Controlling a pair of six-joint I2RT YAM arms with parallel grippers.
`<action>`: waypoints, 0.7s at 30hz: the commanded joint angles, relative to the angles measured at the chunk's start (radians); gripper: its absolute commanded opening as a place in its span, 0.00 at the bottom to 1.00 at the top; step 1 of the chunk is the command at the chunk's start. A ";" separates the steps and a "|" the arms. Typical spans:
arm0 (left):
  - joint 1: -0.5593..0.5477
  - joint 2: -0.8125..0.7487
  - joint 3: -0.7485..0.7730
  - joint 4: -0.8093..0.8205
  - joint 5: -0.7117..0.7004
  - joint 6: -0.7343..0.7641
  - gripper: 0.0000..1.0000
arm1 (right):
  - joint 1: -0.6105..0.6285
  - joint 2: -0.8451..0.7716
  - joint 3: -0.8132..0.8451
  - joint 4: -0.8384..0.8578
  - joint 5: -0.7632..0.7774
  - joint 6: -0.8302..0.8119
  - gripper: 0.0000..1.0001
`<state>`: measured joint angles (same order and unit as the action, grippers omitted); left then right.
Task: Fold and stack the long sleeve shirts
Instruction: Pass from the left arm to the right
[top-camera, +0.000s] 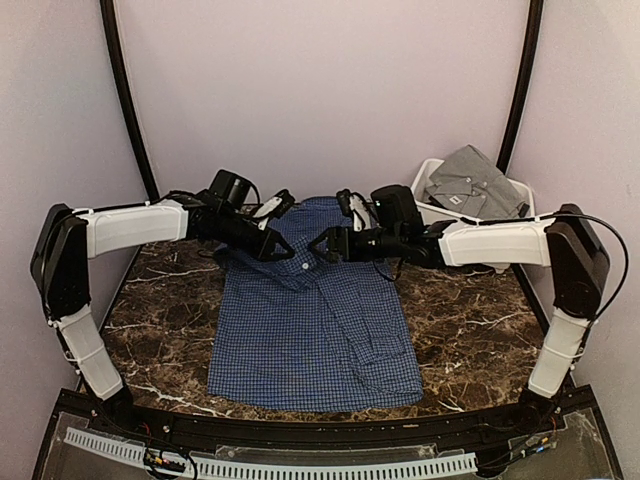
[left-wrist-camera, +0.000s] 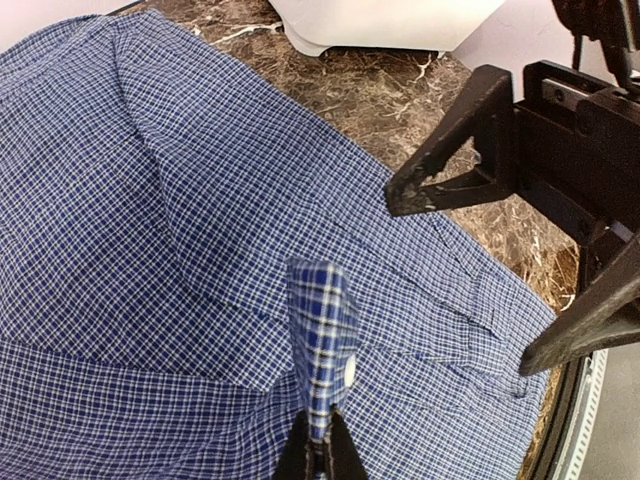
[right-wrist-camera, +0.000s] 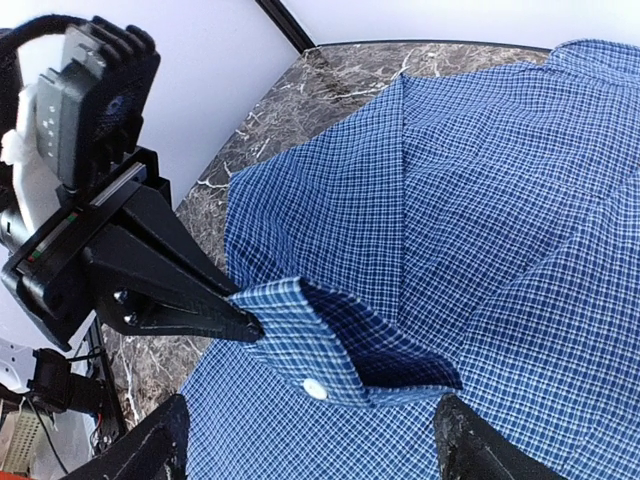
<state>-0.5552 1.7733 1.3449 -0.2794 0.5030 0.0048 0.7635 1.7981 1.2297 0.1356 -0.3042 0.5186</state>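
At table centre, item one: navy-blue fine-check button-up shirt (top-camera: 315, 330), spread flat on the dark marble table (top-camera: 470, 340), collar toward 12 o'clock, hem toward 6.

Your left gripper (top-camera: 272, 247) is clamped tight on a buttoned band of this shirt near the collar. Whether it is a cuff or a collar end you cannot tell. The band stands raised off the cloth.

Your right gripper (top-camera: 320, 245), just beside it at 3 o'clock, has its jaws wide apart and holds nothing.

Item two: plain grey collared shirt (top-camera: 478, 180), bunched in the white plastic bin (top-camera: 428, 190) at 2 o'clock, apparently untouched.

Progress, as a judgement: early. The navy shirt looks narrowed but not folded to a packet, the grey shirt is not started, and no stack is formed.
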 joint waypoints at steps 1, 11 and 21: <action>-0.017 -0.074 -0.021 0.024 0.063 0.040 0.00 | -0.007 0.024 0.030 0.064 -0.035 -0.091 0.81; -0.023 -0.077 -0.012 -0.007 0.080 0.054 0.00 | -0.007 0.069 0.092 0.083 -0.057 -0.256 0.83; -0.049 -0.135 -0.055 0.040 -0.089 0.053 0.00 | -0.015 0.013 0.089 -0.001 -0.026 -0.120 0.81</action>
<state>-0.5797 1.7191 1.3205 -0.2760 0.5255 0.0425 0.7631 1.8626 1.3094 0.1703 -0.3676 0.3115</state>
